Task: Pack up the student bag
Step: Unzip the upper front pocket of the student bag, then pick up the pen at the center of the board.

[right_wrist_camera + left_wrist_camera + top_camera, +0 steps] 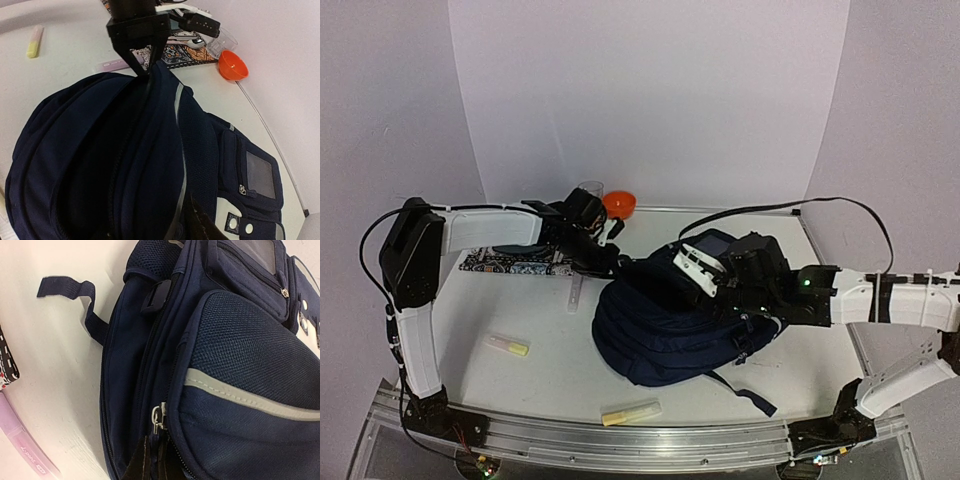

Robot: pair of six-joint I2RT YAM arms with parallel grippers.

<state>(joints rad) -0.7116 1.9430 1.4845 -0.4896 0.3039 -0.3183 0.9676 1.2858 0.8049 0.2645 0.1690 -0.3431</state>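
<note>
near edge: yellow highlighter [630,412] lay loose | mid-table: student bag [670,330] sat right of centre, right gripper [705,274] above it, jaw spread unclear | beyond: left gripper [143,69] pinched the bag's zip edge (best kept taut, mouth gaping) | far: orange bowl [619,204]

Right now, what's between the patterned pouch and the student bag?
A lilac pen lies on the table between the patterned pouch and the student bag, beside the left gripper pinching the bag's top. Clearest in the top view.
</note>
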